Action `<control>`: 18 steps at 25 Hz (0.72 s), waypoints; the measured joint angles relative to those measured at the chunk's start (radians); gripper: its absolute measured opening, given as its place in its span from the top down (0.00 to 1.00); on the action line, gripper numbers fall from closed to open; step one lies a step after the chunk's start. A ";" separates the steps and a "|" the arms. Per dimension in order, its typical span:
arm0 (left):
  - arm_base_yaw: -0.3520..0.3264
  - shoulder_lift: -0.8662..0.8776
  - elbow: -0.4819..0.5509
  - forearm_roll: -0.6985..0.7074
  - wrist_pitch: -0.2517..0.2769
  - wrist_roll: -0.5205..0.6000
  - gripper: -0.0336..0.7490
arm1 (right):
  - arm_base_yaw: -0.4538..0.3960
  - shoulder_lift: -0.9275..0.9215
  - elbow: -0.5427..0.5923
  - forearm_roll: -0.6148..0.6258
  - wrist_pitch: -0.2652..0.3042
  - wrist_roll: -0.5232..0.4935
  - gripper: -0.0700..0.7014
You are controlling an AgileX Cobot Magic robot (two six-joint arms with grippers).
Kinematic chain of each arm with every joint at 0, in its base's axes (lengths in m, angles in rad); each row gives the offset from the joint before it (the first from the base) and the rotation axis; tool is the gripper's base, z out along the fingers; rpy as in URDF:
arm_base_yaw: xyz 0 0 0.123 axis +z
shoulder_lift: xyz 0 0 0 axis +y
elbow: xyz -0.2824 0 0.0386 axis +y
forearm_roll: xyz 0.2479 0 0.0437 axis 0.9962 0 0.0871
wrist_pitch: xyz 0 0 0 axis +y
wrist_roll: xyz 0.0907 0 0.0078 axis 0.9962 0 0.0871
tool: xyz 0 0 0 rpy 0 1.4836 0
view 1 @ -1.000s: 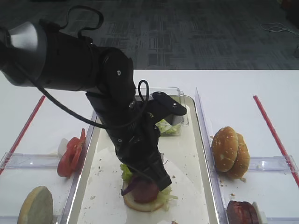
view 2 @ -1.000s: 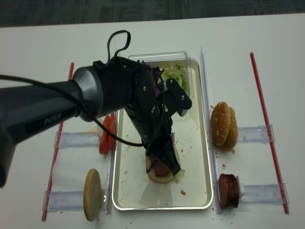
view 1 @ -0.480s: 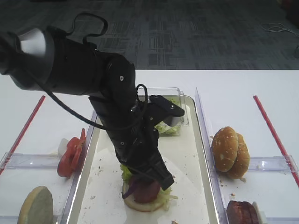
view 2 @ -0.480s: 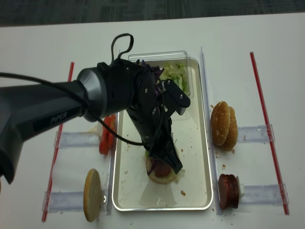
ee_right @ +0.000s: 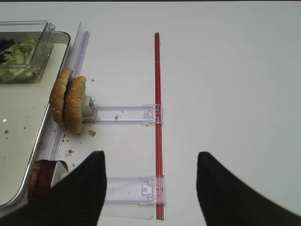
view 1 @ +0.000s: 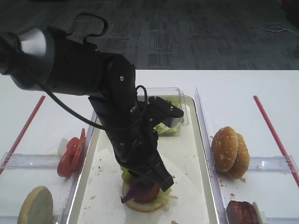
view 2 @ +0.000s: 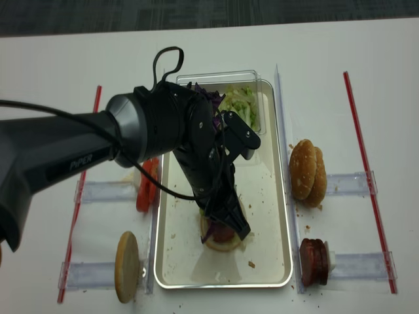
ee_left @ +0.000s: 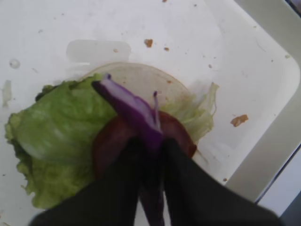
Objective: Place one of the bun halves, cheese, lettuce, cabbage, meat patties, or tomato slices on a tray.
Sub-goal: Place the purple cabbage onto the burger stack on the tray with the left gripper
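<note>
On the cream tray (view 1: 205, 177) (view 2: 287, 216) lies a stack: a pale bun half (ee_left: 136, 73), green lettuce (ee_left: 56, 127) and a reddish-brown meat patty (ee_left: 110, 141) (view 1: 147, 192). My left gripper (ee_left: 150, 143) (view 1: 156, 179) (view 2: 232, 226) points down onto this stack. Its jaws stand close together on a purple cabbage strip (ee_left: 134, 108), which lies across the patty with one end sticking out (view 1: 125, 198). My right gripper (ee_right: 150, 160) hovers open and empty over the white table, right of the tray.
Two bun halves (view 1: 230, 151) (ee_right: 70, 103) stand on edge right of the tray, with meat patties (view 1: 242, 212) nearer the front. Tomato slices (view 1: 70, 156) and another bun half (view 1: 35, 205) sit on the left. A clear box (view 1: 170, 123) of lettuce and cabbage stands at the tray's far end.
The left arm has shifted slightly over the stack. The cabbage strip's free end now hangs lower at the stack's left side.
</note>
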 joint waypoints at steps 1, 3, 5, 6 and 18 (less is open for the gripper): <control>0.000 0.000 0.000 0.000 0.000 -0.005 0.74 | 0.000 0.000 0.000 0.000 0.000 0.000 0.35; 0.000 0.000 0.000 0.000 0.000 -0.014 0.66 | 0.000 0.000 0.000 0.000 0.000 0.000 0.35; 0.000 0.000 0.000 0.000 0.004 -0.026 0.60 | 0.000 0.000 0.000 0.000 0.000 0.000 0.35; 0.000 0.000 0.000 0.000 0.004 -0.031 0.58 | 0.000 0.000 0.000 0.000 0.000 0.000 0.35; 0.000 0.001 -0.089 0.024 0.089 -0.138 0.46 | 0.000 0.000 0.000 0.000 0.000 0.000 0.35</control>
